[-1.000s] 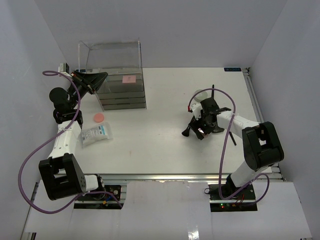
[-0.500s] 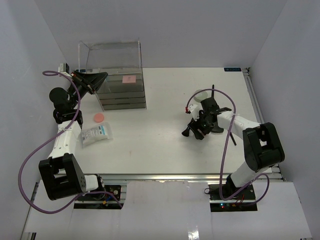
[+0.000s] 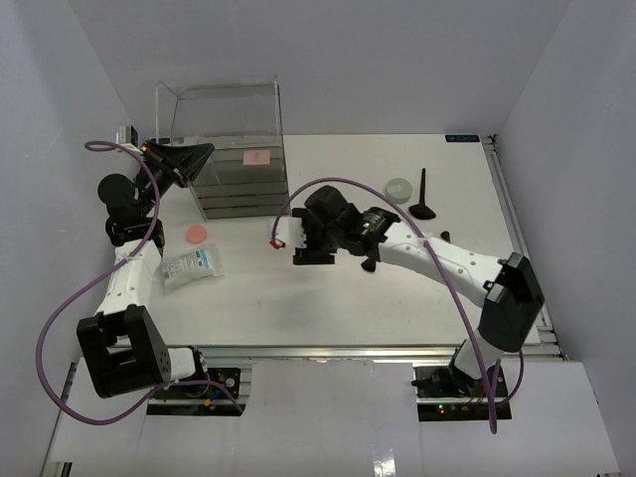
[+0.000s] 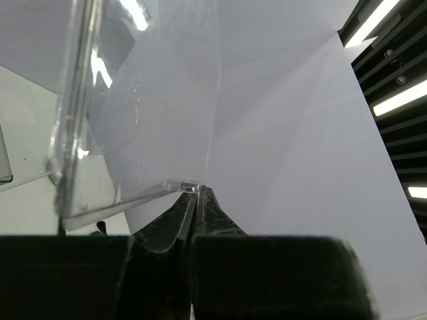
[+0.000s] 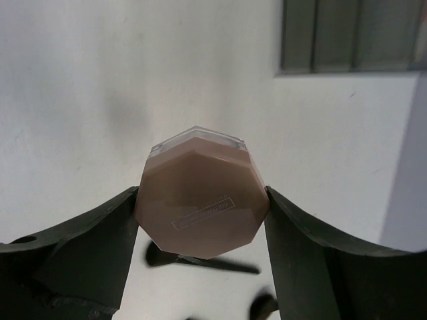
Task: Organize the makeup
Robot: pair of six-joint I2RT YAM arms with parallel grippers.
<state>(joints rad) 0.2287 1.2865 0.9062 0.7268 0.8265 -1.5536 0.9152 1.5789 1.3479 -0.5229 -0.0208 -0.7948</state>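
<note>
Everywhere white — table (image 3: 298, 298) (walls (image 3: 397, 60) too)

A brownish-pink octagonal jar (image 5: 198, 200) with a clear rim is clamped by its sides between the right arm's jaws, over the middle of the bench (image 3: 298, 298). A round pink disc (image 3: 199, 234) lies flat at the left. A grey-green disc (image 3: 399, 188) and a slim black brush (image 3: 423, 204) sit just beside each other at the back right, and a small pink palette (image 3: 257, 157) lies flat on the grey drawers (image 3: 243, 194).
</note>
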